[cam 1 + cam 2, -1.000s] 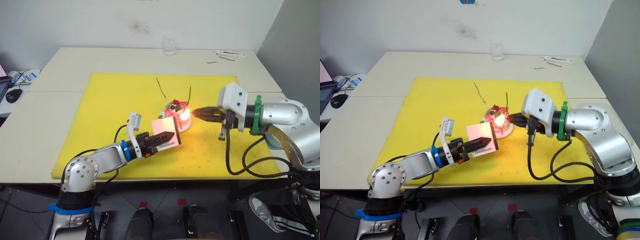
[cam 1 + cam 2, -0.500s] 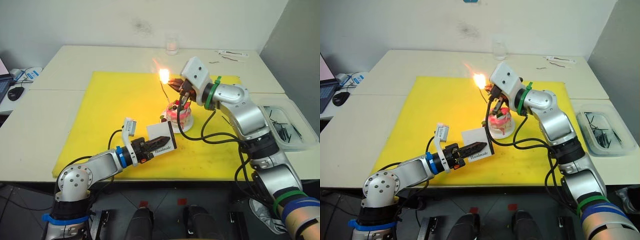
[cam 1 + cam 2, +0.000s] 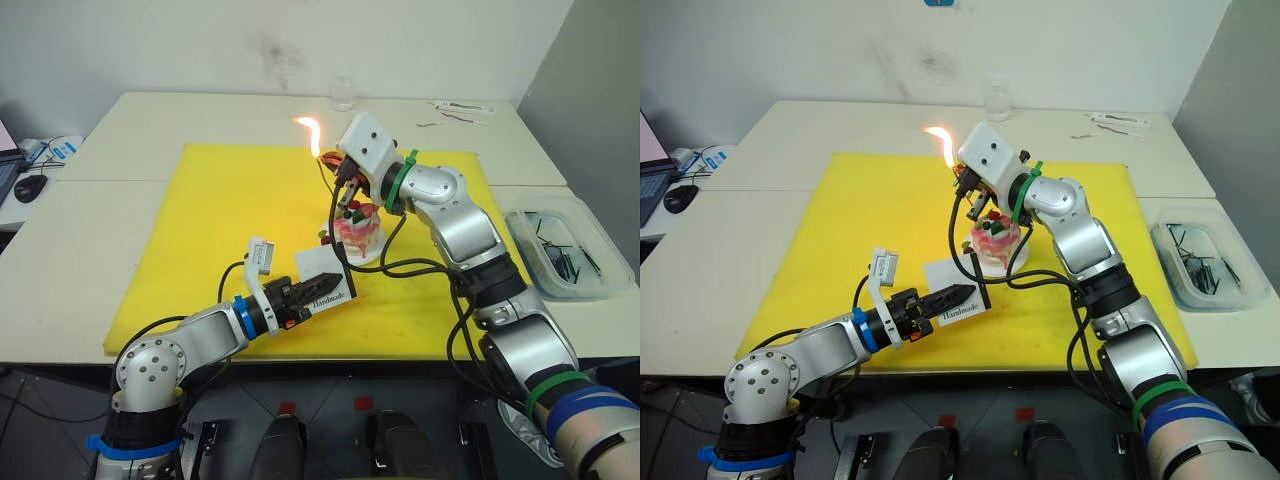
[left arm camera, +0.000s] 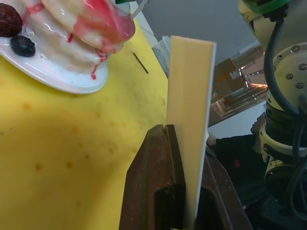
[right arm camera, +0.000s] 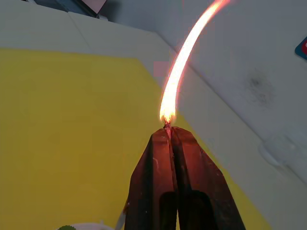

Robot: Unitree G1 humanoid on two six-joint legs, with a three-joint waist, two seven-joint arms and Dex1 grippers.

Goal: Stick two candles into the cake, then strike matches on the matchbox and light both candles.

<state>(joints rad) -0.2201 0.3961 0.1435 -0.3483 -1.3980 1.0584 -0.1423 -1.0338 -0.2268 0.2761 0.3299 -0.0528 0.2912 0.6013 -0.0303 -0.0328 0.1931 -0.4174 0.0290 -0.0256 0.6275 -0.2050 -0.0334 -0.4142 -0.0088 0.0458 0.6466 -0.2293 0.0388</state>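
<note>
My right hand pinches a burning match above the cake, while my left hand clamps the upright matchbox nearby.

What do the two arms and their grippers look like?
Both arms are silver metal with looping black cables. The left gripper has dark jaws, a blue wrist ring and a white bracket. The right gripper sits under a white camera box, with a green ring behind.
</note>
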